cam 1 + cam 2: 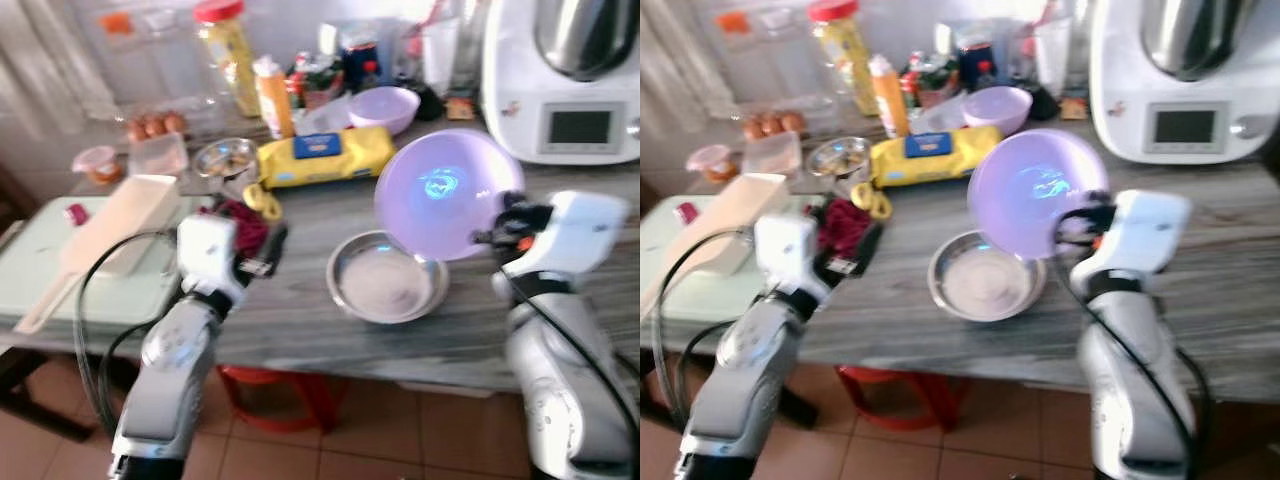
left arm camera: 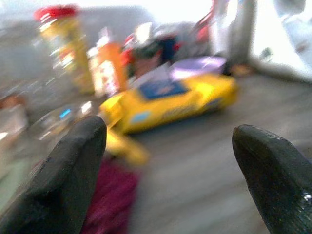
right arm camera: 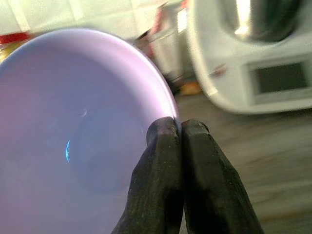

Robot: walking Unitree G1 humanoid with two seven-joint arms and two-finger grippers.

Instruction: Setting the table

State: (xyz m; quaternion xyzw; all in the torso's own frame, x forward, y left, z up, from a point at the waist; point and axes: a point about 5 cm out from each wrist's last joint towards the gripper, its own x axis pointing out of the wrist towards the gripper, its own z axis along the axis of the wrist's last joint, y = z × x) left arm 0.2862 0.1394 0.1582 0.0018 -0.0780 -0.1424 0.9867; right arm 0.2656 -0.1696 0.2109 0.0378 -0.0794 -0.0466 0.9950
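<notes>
While our right gripper (image 3: 181, 127) pinches the lilac plate's (image 1: 445, 190) rim, tilted above the steel bowl (image 1: 385, 277), our left gripper (image 2: 168, 146) hangs open near the cloth (image 1: 243, 222).

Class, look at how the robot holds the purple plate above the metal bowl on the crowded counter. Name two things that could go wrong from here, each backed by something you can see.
1. The right gripper pinches the purple plate only at its rim, tilted on edge, so it might slip and fall onto the metal bowl below.
2. The left gripper is open, high over the counter near the yellow pack and dark red cloth; moving down, it could nudge them.
</notes>
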